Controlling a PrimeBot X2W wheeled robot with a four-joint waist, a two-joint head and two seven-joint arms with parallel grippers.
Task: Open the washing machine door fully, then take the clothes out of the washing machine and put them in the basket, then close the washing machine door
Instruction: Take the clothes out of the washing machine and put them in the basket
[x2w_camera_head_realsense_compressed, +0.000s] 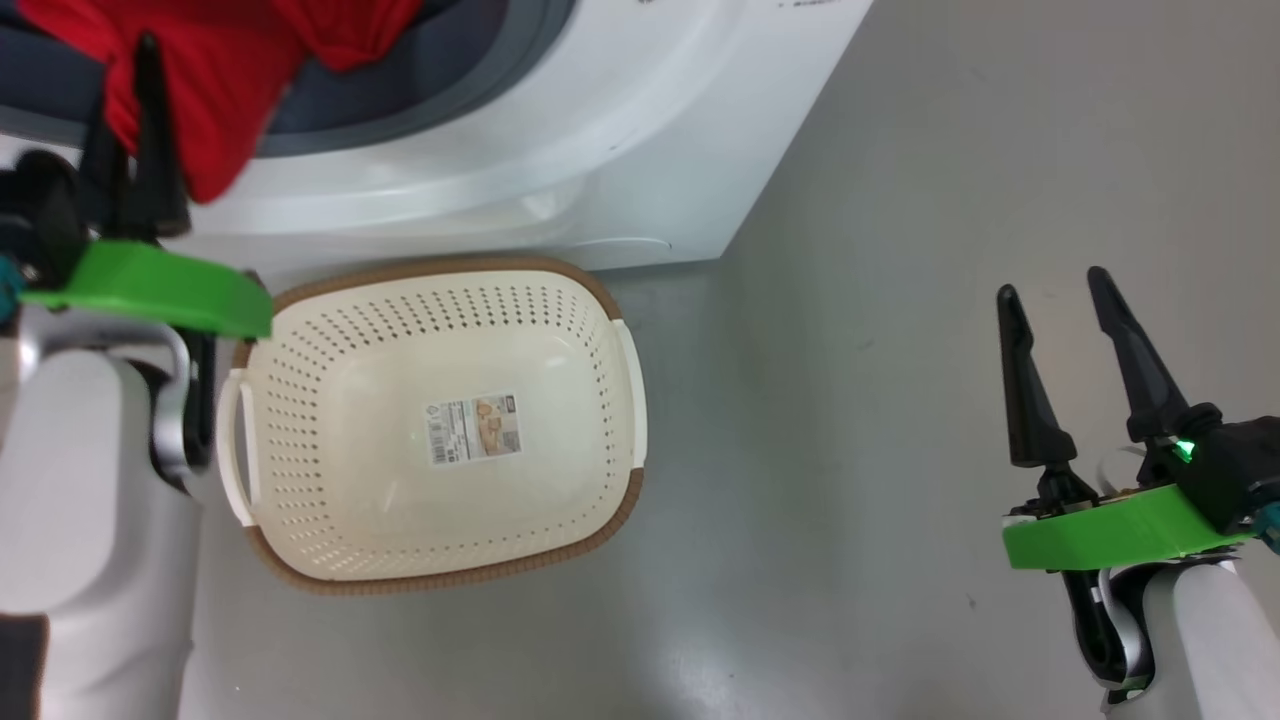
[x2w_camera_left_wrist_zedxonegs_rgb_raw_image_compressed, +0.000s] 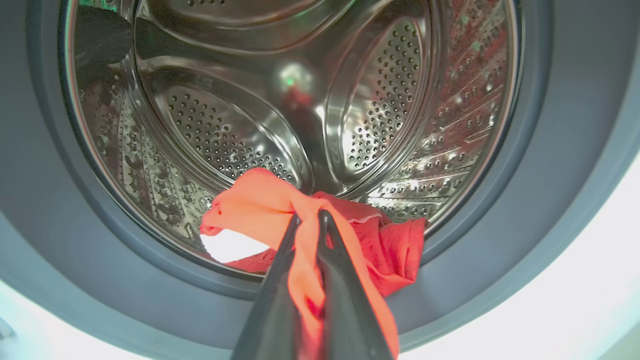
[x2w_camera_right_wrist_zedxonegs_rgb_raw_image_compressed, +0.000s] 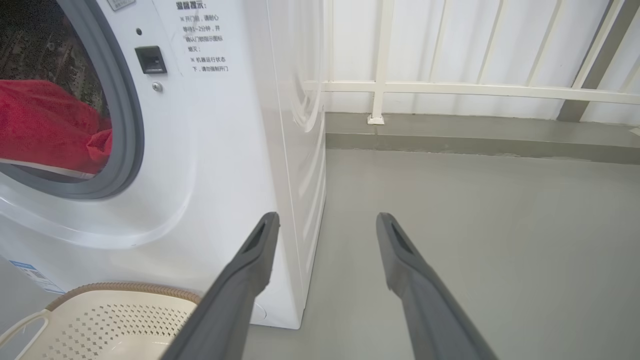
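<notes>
Left fingers (x2w_camera_left_wrist_zedxonegs_rgb_raw_image_compressed: 275, 300): clenched on a fold of the clothes (x2w_camera_left_wrist_zedxonegs_rgb_raw_image_compressed: 250, 205); I see the red cloth squeezed between them at lower centre of my left wrist view.
Right fingers (x2w_camera_right_wrist_zedxonegs_rgb_raw_image_compressed: 240, 285): released and spread wide, at lower right of my head view, over bare floor.
Clothes, place: a red bundle at the mouth of the washing machine (x2w_camera_head_realsense_compressed: 600, 150), spilling over the grey rubber ring (x2w_camera_left_wrist_zedxonegs_rgb_raw_image_compressed: 550, 150) at the bottom of the steel drum (x2w_camera_left_wrist_zedxonegs_rgb_raw_image_compressed: 225, 135); a white patch shows at its lower left.
Clothes, axis: in my head view the cloth runs top to bottom at upper left, its lower end hanging over the machine's white front.
Basket (x2w_camera_head_realsense_compressed: 450, 268): on the floor just below the machine in my head view, mouth facing the camera, long axis left to right, label on its bottom.
Surface: smooth grey floor (x2w_camera_head_realsense_compressed: 880, 450), faintly glossy.
Room: white railing (x2w_camera_right_wrist_zedxonegs_rgb_raw_image_compressed: 380, 60) on a grey kerb along the top of my right wrist view, right of the machine's side.
</notes>
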